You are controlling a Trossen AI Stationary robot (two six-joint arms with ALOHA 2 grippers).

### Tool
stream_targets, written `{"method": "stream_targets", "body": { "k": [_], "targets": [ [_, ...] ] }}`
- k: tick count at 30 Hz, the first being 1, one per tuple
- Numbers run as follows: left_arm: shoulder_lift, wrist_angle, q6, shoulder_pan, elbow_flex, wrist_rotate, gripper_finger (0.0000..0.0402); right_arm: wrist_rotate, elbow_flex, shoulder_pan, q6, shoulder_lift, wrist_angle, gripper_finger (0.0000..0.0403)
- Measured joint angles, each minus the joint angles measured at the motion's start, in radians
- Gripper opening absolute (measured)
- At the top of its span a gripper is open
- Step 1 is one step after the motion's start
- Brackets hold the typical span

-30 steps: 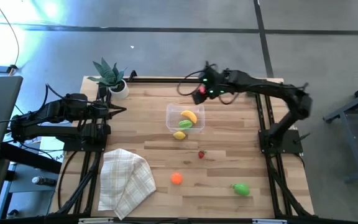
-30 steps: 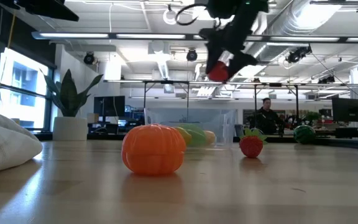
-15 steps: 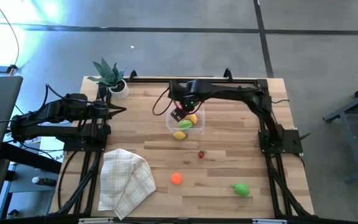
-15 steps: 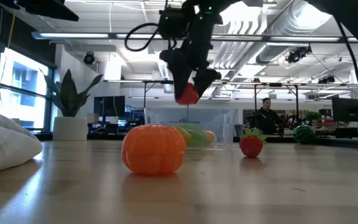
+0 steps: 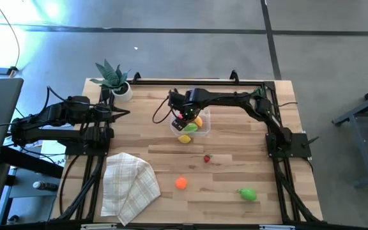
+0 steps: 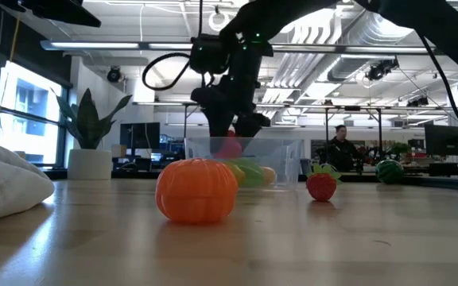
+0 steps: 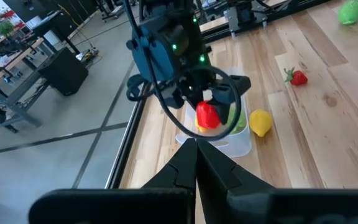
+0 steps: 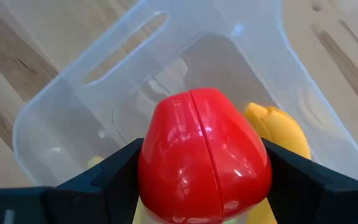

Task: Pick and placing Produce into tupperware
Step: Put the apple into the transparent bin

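My right gripper (image 5: 185,115) is shut on a red toy piece (image 8: 204,165) and holds it low inside the clear tupperware (image 5: 191,122), at its left end. A yellow banana (image 8: 278,134) and a green piece lie in the container. A lemon (image 5: 184,138) rests on the table against the container's near wall. A small strawberry (image 5: 206,158), an orange piece (image 5: 181,183) and a green piece (image 5: 247,193) lie nearer. My left gripper (image 7: 196,158) waits shut at the table's left side. My right gripper pinches the red piece (image 7: 207,116) between its two fingers (image 8: 104,180), one on either side of its rounded body. The fingers come from above, pointing down. The piece is within the tupperware's walls (image 6: 230,147); whether it touches the floor, I cannot tell.
A checked folded cloth (image 5: 130,185) lies at the near left. A potted plant (image 5: 114,78) stands at the far left corner. Bare wood shows between the container and the near pieces. A person sits in the room beyond the table (image 6: 340,147).
My right gripper has carried the red piece from the far side, right of the container, toward the table's left and then down. The piece has gone from well above the table to within the tupperware's walls. The gripper has stayed shut on it.
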Motion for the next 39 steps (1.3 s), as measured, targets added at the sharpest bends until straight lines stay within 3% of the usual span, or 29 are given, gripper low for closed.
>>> {"method": "stream_targets", "body": {
  "k": [39],
  "targets": [
    [0.0, 0.0, 0.0, 0.0, 0.0, 0.0, 0.0001, -0.001, -0.003, -0.002, -0.014, 0.083, 0.071, 0.0261]
  ]
}}
